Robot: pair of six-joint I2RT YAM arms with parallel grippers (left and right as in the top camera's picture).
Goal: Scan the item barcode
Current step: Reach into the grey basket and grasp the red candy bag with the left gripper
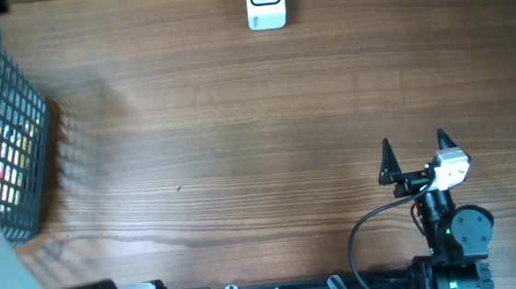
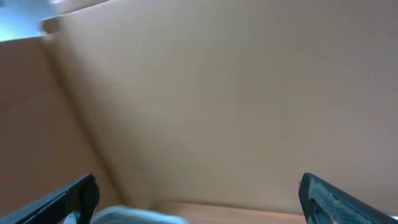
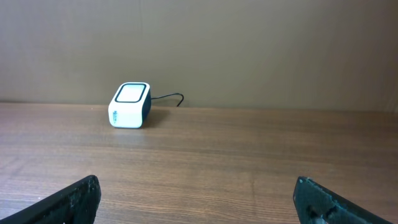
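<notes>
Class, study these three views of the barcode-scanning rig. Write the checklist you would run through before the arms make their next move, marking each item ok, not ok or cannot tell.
1. Scanner in sight at the table's far edge: ok.
2. Right jaws open, nothing between them: ok.
3. Left jaws open: ok.
4. Item to scan picked out: cannot tell; colourful packs show through the basket mesh, no barcode visible.
5. Bare table between right jaws and scanner: ok.
6. Left wrist view sharp: not ok, blurred.
</notes>
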